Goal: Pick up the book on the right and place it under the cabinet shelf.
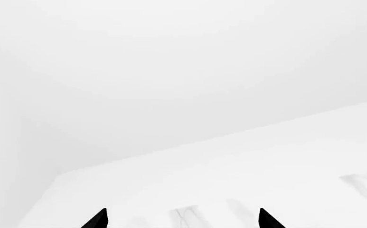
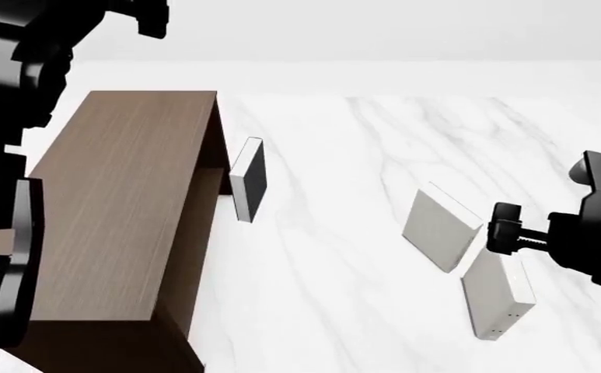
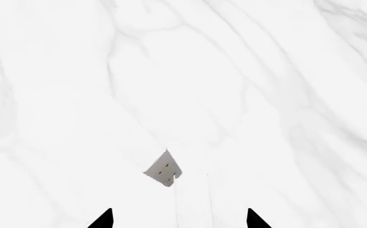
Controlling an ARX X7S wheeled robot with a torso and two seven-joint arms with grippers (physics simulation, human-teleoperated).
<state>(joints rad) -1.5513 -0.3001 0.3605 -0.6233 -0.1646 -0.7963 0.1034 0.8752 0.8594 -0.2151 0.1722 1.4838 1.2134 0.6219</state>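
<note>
Hovering over the book [image 2: 497, 299], the right gripper's [image 3: 179, 219] fingers [image 3: 102, 220] spread.

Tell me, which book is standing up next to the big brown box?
The book with the black face. It stands upright beside the cabinet shelf; the two pale books sit near the right gripper.

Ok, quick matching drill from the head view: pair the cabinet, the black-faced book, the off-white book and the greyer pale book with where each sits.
Things:
1. cabinet shelf
2. black-faced book
3. off-white book
4. greyer pale book

Places:
A. just below the right gripper
B. far left of the table
C. upright beside the cabinet's right side
D. just left of the right gripper

Pairs: 1-B, 2-C, 3-A, 4-D
</note>
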